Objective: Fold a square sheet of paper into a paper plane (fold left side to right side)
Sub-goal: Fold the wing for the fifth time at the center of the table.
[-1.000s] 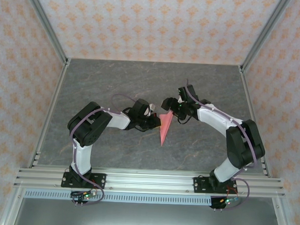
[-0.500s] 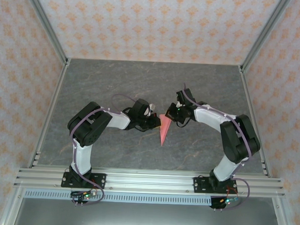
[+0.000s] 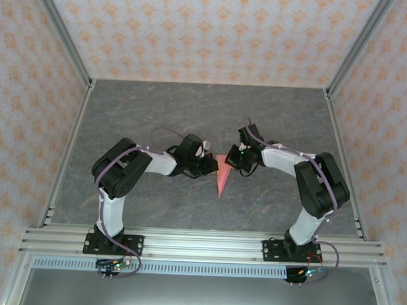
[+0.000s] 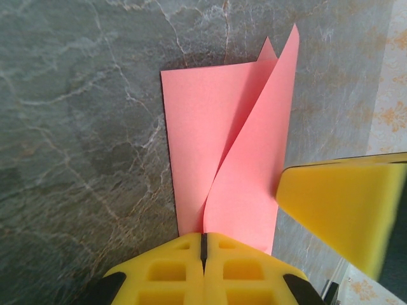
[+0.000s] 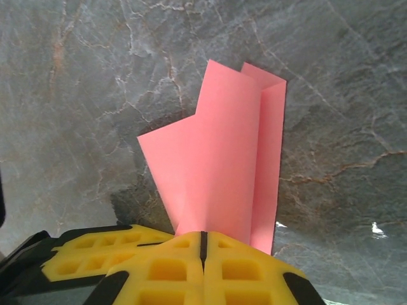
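The square sheet of paper is folded into a slim salmon-pink paper plane (image 3: 220, 177) lying mid-table, its sharp tip toward the near edge. My left gripper (image 3: 213, 168) is shut on its left side near the wide end. In the left wrist view a raised flap of the paper plane (image 4: 229, 146) runs into the closed left gripper (image 4: 204, 244). My right gripper (image 3: 231, 159) is shut empty over the wide end's right side. Its wrist view has the paper plane (image 5: 222, 165) lying beyond the closed right gripper (image 5: 203, 244). One yellow fingertip (image 4: 343, 203) of the right gripper touches the paper's right edge.
The grey marbled table (image 3: 158, 110) is bounded by aluminium frame rails and patterned walls. Both arms bend inward and meet over the table's middle. The left gripper's yellow finger (image 5: 95, 257) lies close beside the right one.
The right gripper shut in the air and moved down to the paper's wide end, its elbow swinging inward. The left arm and the paper stayed put.
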`<state>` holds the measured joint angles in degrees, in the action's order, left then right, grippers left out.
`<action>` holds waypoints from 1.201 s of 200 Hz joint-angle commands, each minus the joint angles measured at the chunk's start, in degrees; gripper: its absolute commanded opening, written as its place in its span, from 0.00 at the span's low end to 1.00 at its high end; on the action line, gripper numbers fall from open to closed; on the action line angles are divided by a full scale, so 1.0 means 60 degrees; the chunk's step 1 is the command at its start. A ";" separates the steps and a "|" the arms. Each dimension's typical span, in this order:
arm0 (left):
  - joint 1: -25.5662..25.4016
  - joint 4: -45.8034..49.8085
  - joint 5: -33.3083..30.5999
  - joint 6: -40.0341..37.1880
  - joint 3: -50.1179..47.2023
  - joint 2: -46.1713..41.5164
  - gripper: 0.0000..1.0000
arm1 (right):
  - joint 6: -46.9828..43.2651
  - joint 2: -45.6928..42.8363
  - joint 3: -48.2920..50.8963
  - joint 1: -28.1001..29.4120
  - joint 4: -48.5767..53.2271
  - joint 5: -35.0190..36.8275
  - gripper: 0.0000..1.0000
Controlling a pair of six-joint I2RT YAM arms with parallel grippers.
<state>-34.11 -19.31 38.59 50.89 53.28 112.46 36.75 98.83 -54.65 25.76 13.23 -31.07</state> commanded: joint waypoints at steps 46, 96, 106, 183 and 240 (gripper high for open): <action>0.0019 0.0729 -0.0587 -0.0233 -0.0020 0.0227 0.00 | -0.0130 0.0250 0.0261 0.0048 -0.0407 0.0091 0.00; 0.0030 0.0738 -0.0587 -0.0217 -0.0038 0.0246 0.00 | -0.0142 0.0404 0.0318 0.0056 -0.0188 0.0164 0.00; 0.0027 0.0728 -0.0587 -0.0212 -0.0037 0.0240 0.00 | -0.0157 0.0419 0.0334 0.0049 -0.0080 0.0203 0.00; 0.0030 0.0881 -0.0613 -0.0275 -0.0068 -0.0407 0.11 | -0.0484 0.0684 0.0532 0.0049 0.0739 0.0513 0.00; 0.0045 0.2376 -0.1177 -0.0939 -0.0159 -0.2115 0.33 | -0.0513 0.0739 0.0554 0.0051 0.0726 0.0571 0.00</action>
<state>-34.11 -10.52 34.46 48.03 53.17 105.19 34.83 100.84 -53.34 25.76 12.58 -30.65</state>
